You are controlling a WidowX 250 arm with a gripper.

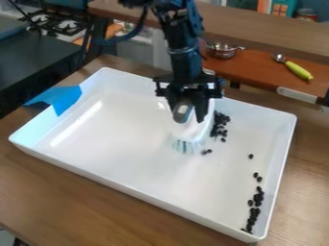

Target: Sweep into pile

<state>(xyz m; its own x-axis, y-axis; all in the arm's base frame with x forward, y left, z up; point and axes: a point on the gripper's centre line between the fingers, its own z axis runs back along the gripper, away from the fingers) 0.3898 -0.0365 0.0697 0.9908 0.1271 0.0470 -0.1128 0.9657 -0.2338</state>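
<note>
- Wooden table (77, 199): under the tray, brown grain.
- White tray (122, 139): big, shallow, rectangular, raised walls; set slantwise on table.
- Wooden ledge (270, 30): runs across top of view, behind tray. Reddish-brown shelf (257, 73) lower, beyond tray's far side.
- Blue robot arm (183, 55): in from top edge, hangs down over far part of tray, right of tray's middle in view.
- Stove (61, 23): upper left, background.
- Gripper (186, 110): inside tray area, pinching brush by its handle, one finger each side.
- Brush (191, 130): white with grey on handle, tilted; pale bristles point down at tray floor, just beside dark beans.
- Blue tape (62, 100): over tray's left wall, part inside, part outside.
- Metal pot (221, 50): on reddish-brown shelf.
- Utensil with yellow-green handle (298, 70): same shelf, right of pot, metal end toward pot.
- Dark beans, long strip (256, 206): along tray's right wall, down to near right corner.
- Dark beans, cluster (220, 124): just right of brush, toward far wall.
- Few strays: small group (206, 152) by bristles, lone bean (250, 156) between cluster and strip.
</note>
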